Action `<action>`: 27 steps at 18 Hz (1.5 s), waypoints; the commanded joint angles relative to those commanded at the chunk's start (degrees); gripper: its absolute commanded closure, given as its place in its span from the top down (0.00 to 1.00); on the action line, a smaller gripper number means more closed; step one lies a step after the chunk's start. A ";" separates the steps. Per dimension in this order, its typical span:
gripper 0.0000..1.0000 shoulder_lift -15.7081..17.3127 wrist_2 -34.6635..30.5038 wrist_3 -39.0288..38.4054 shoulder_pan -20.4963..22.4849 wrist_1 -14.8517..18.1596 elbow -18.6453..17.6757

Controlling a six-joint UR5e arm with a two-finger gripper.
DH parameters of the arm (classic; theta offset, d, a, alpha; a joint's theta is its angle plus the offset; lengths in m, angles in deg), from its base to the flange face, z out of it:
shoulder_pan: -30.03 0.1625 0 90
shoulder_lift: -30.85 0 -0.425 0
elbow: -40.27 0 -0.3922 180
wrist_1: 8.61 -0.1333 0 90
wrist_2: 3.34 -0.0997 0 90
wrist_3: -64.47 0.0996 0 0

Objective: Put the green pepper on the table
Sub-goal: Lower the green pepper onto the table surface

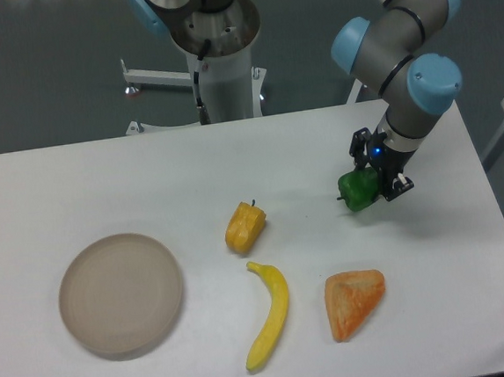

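The green pepper (pixel 356 190) is a small glossy bright-green pepper with its dark stem pointing left. It hangs at the right side of the white table (pixel 101 184), above the surface or just touching it; I cannot tell which. My gripper (pixel 372 183) comes down from the upper right and is shut on the green pepper, with black fingers on either side of it. The pepper's right part is hidden by the fingers.
A yellow-orange pepper (pixel 244 227) lies near the table's middle. Below it is a banana (pixel 269 313), and an orange wedge-shaped piece (pixel 355 301) lies below the gripper. A round beige plate (pixel 120 293) sits at the left. The robot's base column (pixel 222 63) stands behind the table.
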 joint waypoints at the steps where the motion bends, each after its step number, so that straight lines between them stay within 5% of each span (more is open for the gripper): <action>1: 0.40 -0.09 0.00 -0.52 0.00 -0.09 -0.18; 27: 0.40 -0.97 1.05 -0.88 -0.18 -0.09 -1.06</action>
